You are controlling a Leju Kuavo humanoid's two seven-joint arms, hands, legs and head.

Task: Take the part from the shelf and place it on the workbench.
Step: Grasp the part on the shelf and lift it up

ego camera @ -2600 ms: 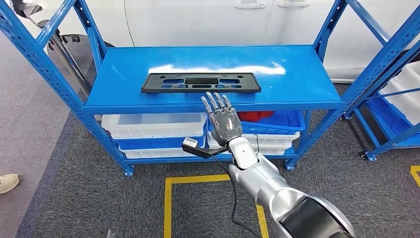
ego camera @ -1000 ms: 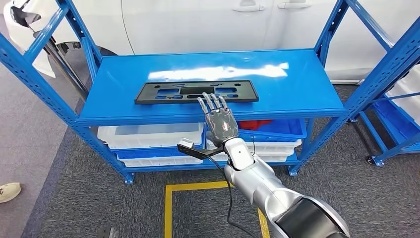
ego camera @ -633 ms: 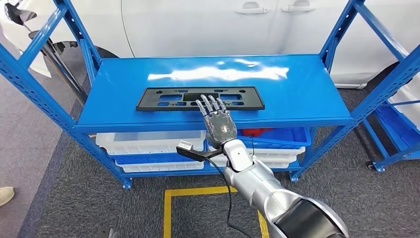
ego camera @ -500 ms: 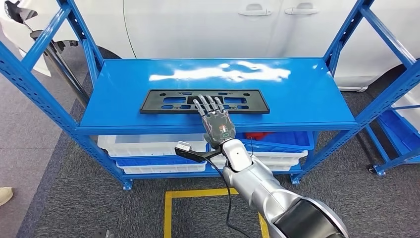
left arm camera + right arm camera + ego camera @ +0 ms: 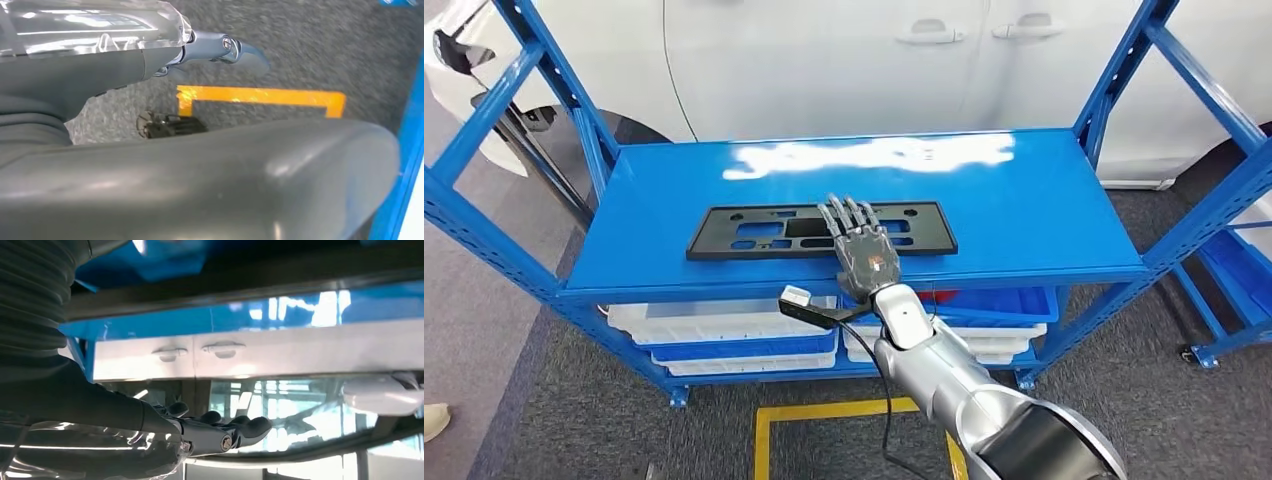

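overhead, right hand (image 5: 864, 245) fingers (image 5: 841, 214) spread flat over the black part (image 5: 754, 232) — gripping nothing.

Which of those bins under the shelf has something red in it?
The blue bin at the right; a red item shows inside. The white bins at the left show none.

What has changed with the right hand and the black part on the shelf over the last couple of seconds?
The right hand has reached forward from the shelf's front edge and is now spread open over the black part, holding nothing. The camera view has also shifted. The black part lies flat on the blue shelf as before, not yet lifted.
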